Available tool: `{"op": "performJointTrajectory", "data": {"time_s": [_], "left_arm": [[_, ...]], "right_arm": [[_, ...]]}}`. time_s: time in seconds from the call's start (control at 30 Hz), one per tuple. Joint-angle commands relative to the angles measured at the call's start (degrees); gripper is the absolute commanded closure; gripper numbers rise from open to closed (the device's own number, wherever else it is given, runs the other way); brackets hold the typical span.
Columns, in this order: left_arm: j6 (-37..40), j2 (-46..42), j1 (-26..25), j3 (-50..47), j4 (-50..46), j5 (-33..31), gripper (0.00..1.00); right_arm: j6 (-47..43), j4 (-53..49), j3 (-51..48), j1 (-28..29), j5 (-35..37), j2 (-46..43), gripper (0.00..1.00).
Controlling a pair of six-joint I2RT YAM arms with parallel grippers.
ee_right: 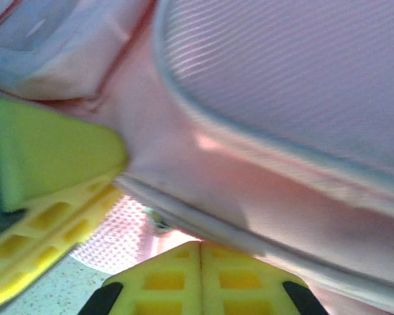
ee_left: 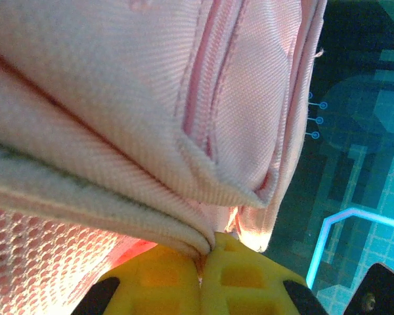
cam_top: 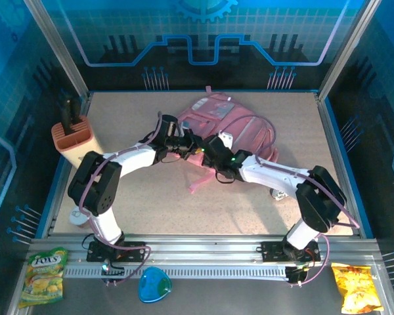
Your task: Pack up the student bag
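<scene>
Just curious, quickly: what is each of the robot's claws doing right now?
Left gripper: closed, pinching the student bag.
Right gripper: closed at the bag's edge; grip unclear.

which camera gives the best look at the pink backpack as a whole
Top external: the pink backpack shows nearly whole on the table. Left wrist gives a close-up of its fabric and seams; right wrist a blurred close-up of a pale panel.

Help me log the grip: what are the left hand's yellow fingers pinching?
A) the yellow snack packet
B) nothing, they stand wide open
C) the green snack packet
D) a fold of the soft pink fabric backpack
D: the left hand is shut, with a fold of the soft pink fabric backpack caught between its fingertips.
</scene>
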Motion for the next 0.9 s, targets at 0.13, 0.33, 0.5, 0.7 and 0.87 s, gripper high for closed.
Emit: {"op": "performJointTrajectory", "data": {"time_s": [0.13, 0.33, 0.5, 0.7, 0.87], "left_arm": [[2.0, 1.1, 0.3, 3.4, -0.4, 2.5, 1.00], [1.5, 0.7, 0.1, 3.6, -0.2, 3.2, 1.00], [2.0, 0.2, 0.0, 3.6, -0.9, 3.4, 1.00], [1.9, -0.1, -0.1, 3.5, -0.9, 3.7, 1.00], [1.5, -0.2, -0.2, 2.8, -0.6, 3.7, 1.00]], "right_arm": [[-3.2, 0.0, -2.6, -2.0, -2.8, -3.6, 0.93], [-6.2, 7.6, -2.4, -0.3, -7.1, -2.2, 0.67], [-6.1, 6.7, 0.2, -0.1, -3.4, 1.2, 0.65], [-4.1, 7.2, 2.0, -0.7, -0.5, 4.4, 0.72], [-5.0, 8.8, 2.5, -1.0, 4.6, 4.6, 0.70]]}}
